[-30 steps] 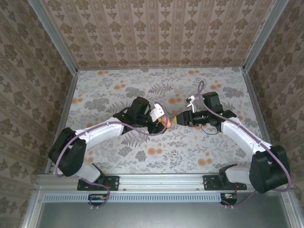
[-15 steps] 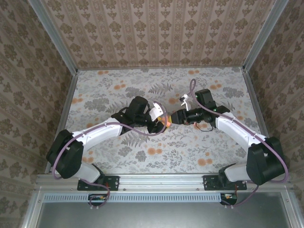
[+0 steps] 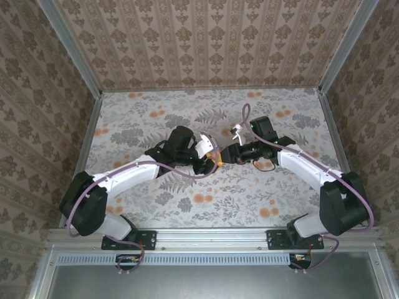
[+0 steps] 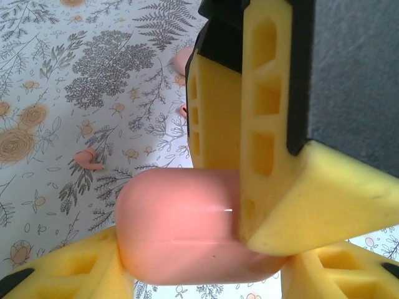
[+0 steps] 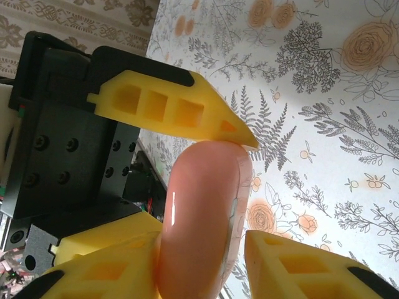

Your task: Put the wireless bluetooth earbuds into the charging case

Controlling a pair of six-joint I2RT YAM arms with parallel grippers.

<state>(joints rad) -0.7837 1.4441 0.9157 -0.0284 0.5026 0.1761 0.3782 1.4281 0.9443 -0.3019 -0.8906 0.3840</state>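
Left gripper clamps closed case above table middle. Right gripper straddles it; clamped or not, you cannot tell. Earbud lies on table nearby. Your risk: uneven pull on lid twists case free, drops it.

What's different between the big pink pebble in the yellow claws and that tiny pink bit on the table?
The charging case is far bigger than the earbud. The case is clamped in the left tool; the earbud lies loose on the table. The case is a smooth pebble; the earbud is knobbly. Both are salmon pink.
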